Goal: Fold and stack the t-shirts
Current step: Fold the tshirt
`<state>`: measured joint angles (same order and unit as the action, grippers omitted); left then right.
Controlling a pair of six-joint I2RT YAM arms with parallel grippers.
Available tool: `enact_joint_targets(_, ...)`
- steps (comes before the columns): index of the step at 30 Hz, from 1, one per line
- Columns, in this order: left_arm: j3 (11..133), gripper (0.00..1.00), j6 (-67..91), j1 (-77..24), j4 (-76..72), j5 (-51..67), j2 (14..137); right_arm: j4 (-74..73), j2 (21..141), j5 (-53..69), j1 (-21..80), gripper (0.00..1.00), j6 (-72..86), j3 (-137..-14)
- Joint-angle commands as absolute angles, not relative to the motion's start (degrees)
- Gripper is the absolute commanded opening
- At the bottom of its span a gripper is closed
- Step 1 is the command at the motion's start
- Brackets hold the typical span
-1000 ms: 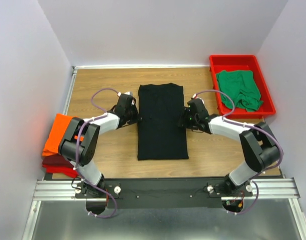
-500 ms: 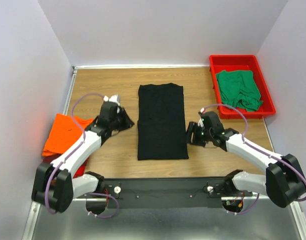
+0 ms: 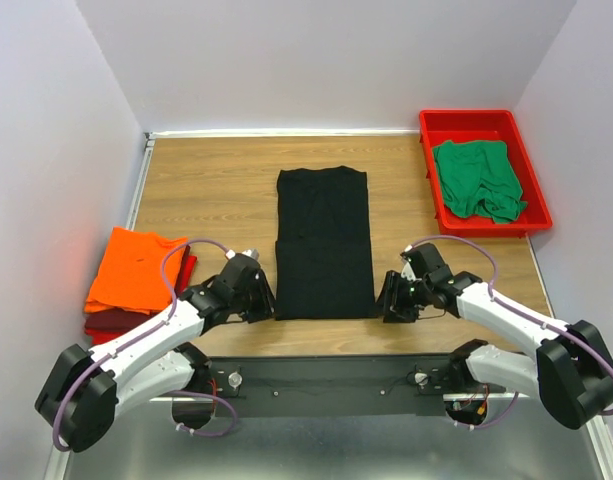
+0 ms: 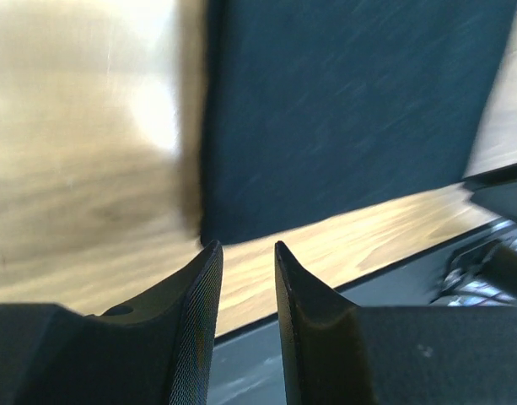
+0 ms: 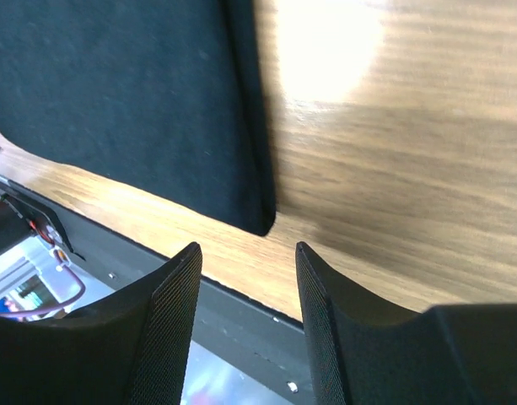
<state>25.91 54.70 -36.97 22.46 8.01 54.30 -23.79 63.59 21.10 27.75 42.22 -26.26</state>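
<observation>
A large black t-shirt (image 3: 324, 240) lies flat on the table, folded into a long strip. My left gripper (image 3: 263, 300) is at its near left corner, open by a narrow gap with nothing between the fingers (image 4: 209, 287); that corner of the black t-shirt (image 4: 342, 110) lies just beyond the tips. My right gripper (image 3: 389, 299) is open beside the near right corner, and the black t-shirt (image 5: 123, 93) ends just ahead of its fingers (image 5: 184, 278). An orange t-shirt (image 3: 136, 268) rests on a dark red one (image 3: 108, 321) at the left. A green t-shirt (image 3: 476, 178) lies crumpled in the tray.
The red plastic tray (image 3: 435, 121) stands at the far right corner. A black rail (image 3: 326, 375) runs along the table's near edge, just below both grippers. White walls close in the table on three sides.
Both arms have slid along the black t-shirt's sides from its middle to its near corners. The left gripper has opened from shut; the right has narrowed a little.
</observation>
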Motion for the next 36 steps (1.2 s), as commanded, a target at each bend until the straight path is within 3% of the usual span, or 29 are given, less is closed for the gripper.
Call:
enact_joint_targets(1,23.56,0.39,59.06,-39.37,22.76,8.26,54.23,-25.31,63.1,23.2,27.77,0.55,43.68,-24.87)
enact_joint_targets(20,22.15,0.48,59.33,-40.52,18.9,5.27,61.34,-17.76,66.44,23.38,27.77,0.55,46.14,-22.24)
enact_joint_targets(36,22.94,0.43,58.8,-40.43,18.63,4.13,62.67,-15.03,67.67,21.0,27.69,0.54,46.76,-21.8)
